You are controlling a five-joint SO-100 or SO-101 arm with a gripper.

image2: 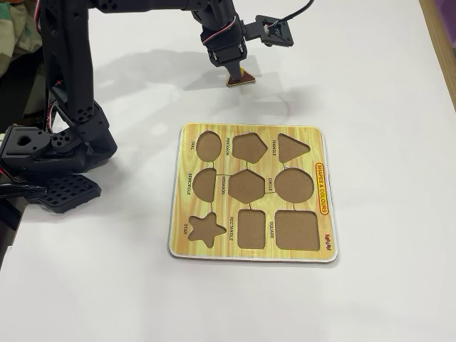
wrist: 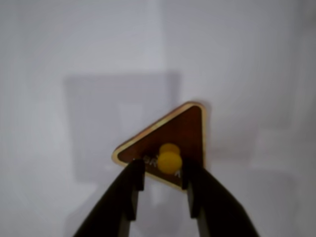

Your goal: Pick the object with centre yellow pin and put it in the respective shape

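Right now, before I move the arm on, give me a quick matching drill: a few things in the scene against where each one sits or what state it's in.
Things:
1. triangle piece
2. gripper
3. triangle recess
4. star recess

States:
a. empty, bottom-left of the shape board in the fixed view
b. fingers on either side of the yellow knob
c. off the board, on the white table beyond its far edge
d. empty, top-right of the board in the fixed view

Pairs: 1-c, 2-b, 3-d, 4-a

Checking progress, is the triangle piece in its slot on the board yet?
Out. The triangle sits beyond the board; its triangle slot is empty.
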